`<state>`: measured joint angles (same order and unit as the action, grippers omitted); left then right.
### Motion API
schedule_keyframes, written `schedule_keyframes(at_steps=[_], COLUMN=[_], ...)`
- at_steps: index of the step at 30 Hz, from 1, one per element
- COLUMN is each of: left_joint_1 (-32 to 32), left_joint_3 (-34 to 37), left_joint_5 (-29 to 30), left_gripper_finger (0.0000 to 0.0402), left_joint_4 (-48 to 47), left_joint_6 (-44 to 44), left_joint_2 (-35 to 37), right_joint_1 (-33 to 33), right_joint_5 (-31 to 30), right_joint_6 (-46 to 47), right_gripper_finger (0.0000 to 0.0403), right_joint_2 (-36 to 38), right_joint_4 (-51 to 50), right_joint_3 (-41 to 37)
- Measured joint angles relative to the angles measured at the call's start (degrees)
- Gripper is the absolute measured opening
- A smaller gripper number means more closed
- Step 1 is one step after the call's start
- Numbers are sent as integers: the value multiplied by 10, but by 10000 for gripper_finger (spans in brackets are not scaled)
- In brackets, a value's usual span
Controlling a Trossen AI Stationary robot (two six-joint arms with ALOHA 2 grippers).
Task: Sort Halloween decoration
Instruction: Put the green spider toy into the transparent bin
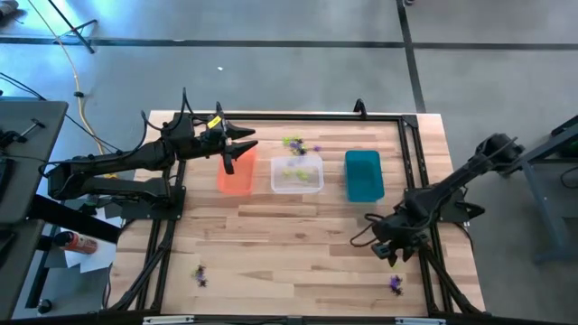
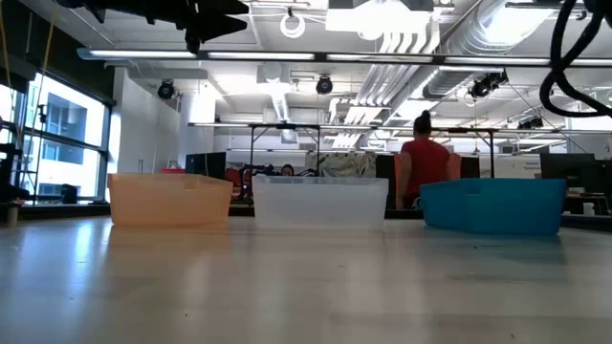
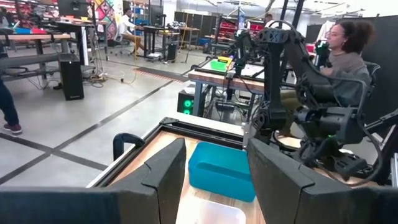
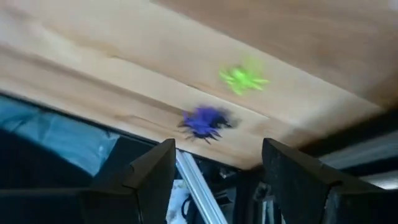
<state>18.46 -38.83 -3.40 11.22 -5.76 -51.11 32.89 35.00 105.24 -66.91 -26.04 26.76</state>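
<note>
A pale wooden surface [image 1: 298,244] edged by a black metal frame stands on a grey concrete floor crossed by dark lines, in a large workshop with exposed ceiling ducts, strip lights, tall windows and rows of benches behind. In the low view a person in a red top [image 2: 425,164] stands with their back turned beyond the bins, and in the left wrist view a seated person [image 3: 346,59] shows past the far arm. Three rectangular bins sit in a row near the back of the surface: an orange bin [image 1: 236,171], a clear bin [image 1: 297,174] and a teal bin [image 1: 364,174]. The left claw [image 1: 237,149] hangs in the air over the orange bin, its fingers spread with nothing between them. The right claw [image 1: 392,252] is low near the front right corner, fingers also spread and empty, above a purple spider [image 4: 204,121] and a green spider [image 4: 242,79] lying just beside each other on the wood. More trinkets lie in the clear bin, just behind it [image 1: 295,143], and near the front left edge [image 1: 200,274]; their shapes and number are too small to make out. From table height the bin walls hide their contents.
</note>
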Motion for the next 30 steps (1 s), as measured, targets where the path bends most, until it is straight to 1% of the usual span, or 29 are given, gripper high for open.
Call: schedule_keyframes(at_steps=[2,4,13,16,19,23,26,30], left_joint_1=[0,0,0,0,0,0,0,0], left_joint_3=[0,0,0,0,0,0,0,0], left_joint_5=[0,0,0,0,0,0,0,0], left_gripper_finger=[158,158,158,158,158,158,158,158], left_joint_4=[0,0,0,0,0,0,0,0], left_joint_6=[0,0,0,0,-1,-1,-1,-1], left_joint_2=[0,0,0,0,0,0,0,0], right_joint_1=[9,13,14,14,13,13,14,14], right_joint_5=[-10,-23,-34,-32,-17,-2,-2,-7], right_joint_6=[-10,-9,-23,-27,-35,-52,-67,-107], right_gripper_finger=[236,236,235,226,202,158,117,52], right_joint_2=[-19,-39,-92,-114,-139,-160,-162,-153], right_joint_4=[33,26,20,18,21,23,14,-13], right_joint_3=[-6,-8,-8,-8,-5,-5,-5,4])
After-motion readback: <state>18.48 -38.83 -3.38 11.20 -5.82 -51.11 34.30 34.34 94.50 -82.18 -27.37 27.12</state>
